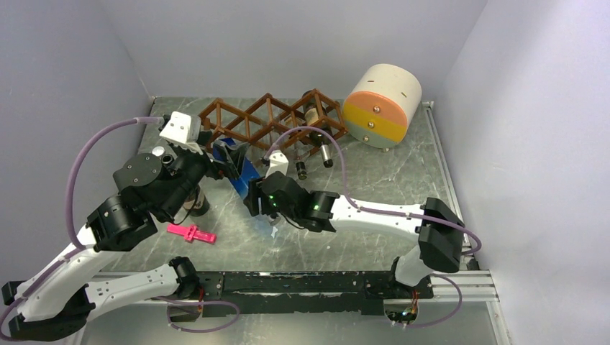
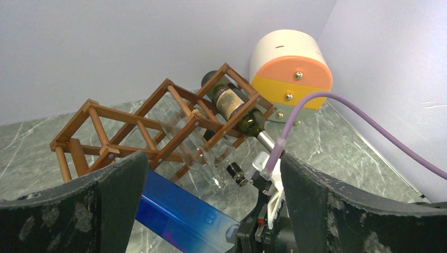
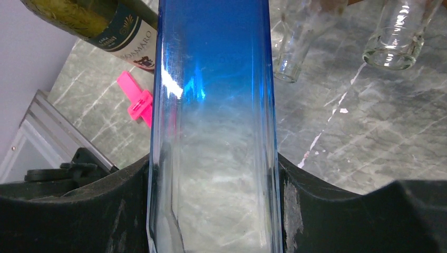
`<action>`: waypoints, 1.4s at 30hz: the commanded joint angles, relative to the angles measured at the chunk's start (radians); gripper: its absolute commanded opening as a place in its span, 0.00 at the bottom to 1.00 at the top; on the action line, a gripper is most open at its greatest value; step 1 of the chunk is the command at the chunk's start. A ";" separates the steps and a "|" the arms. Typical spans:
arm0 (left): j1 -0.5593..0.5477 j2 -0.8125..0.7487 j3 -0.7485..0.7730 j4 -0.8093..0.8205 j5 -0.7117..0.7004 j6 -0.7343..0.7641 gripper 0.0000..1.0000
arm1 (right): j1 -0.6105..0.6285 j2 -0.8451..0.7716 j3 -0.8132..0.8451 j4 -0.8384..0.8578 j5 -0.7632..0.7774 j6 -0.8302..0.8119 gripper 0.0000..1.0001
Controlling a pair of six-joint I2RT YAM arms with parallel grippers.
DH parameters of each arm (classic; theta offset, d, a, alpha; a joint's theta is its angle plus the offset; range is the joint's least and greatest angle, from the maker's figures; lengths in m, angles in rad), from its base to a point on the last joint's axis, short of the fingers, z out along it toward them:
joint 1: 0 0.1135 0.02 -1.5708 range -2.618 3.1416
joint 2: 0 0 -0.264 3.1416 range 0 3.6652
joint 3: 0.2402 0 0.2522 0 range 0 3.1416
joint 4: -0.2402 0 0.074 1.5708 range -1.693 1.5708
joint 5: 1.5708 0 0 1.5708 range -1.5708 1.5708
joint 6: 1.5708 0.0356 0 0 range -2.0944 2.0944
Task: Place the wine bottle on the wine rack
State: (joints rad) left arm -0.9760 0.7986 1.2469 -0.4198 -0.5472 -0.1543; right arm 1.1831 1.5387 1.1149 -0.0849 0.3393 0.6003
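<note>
The wine rack (image 1: 270,122) spans the upper centre of the top view, so I hold the wine bottle (image 3: 213,105) angled toward its lower cells. The bottle sits mid-frame, just below the rack, its blue glass fading to clear. My right gripper (image 3: 213,211) clamps it, while my left gripper (image 2: 211,205) stands wide, gripping nothing.

Wine rack (image 1: 246,121) at the back — cylinder (image 1: 381,104) to its right, wine bottle (image 1: 242,175) just before it.

One reddish-brown wooden lattice rack (image 2: 109,152), one blue glass bottle (image 3: 216,105), three dark glass bottles (image 2: 226,98) and perhaps two clear bottles (image 3: 398,45) are counted.
</note>
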 commanded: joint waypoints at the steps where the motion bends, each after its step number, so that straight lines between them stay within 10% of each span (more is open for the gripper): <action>1: 0.005 0.000 0.005 -0.012 -0.018 -0.004 0.99 | 0.010 0.014 0.112 0.220 0.147 0.052 0.00; 42: 0.005 -0.023 0.151 -0.124 -0.004 0.002 0.99 | -0.007 0.396 0.353 0.525 0.529 0.435 0.00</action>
State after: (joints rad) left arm -0.9760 0.7769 1.3613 -0.5156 -0.5560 -0.1543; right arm 1.2190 1.9484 1.3537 0.1905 0.6689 1.0286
